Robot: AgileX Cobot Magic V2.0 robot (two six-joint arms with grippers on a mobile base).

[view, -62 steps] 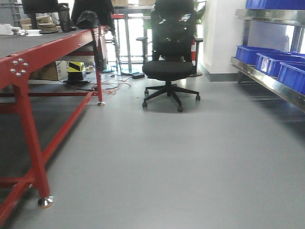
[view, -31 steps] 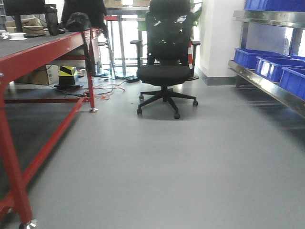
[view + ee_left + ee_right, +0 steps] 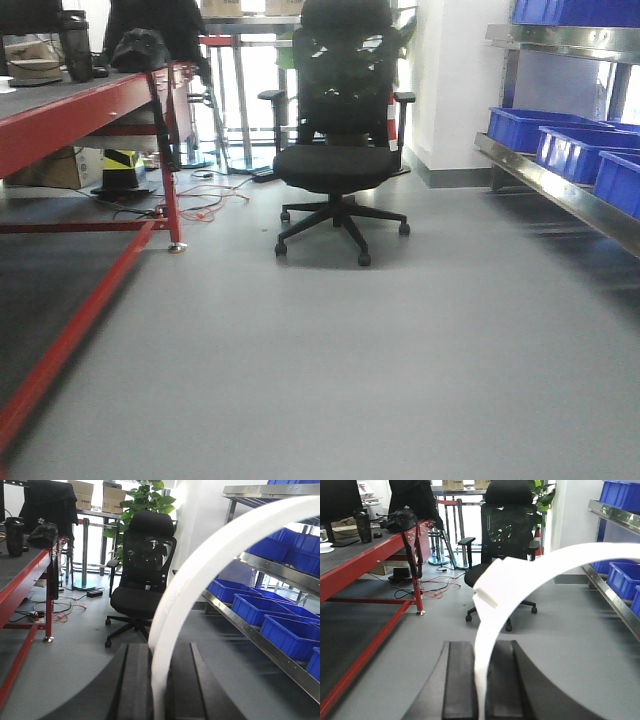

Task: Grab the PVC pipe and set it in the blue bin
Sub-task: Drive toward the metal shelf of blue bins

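Left wrist-mounted view: curved PVC pipe (image 3: 172, 600), long axis up-rightward.

light: bright daylight through far windows (image 3: 250, 95), blown out | shadow: soft patch under chair (image 3: 335, 165) | floor (image 3: 400, 350): dull sheen | focus: front view soft; near pipe (image 3: 207, 555) blurred, overexposed

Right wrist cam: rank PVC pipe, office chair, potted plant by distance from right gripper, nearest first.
1. PVC pipe: clamped in the right gripper, arcing up and right.
2. office chair: ahead, on the open floor.
3. potted plant: behind the chair, upper right.
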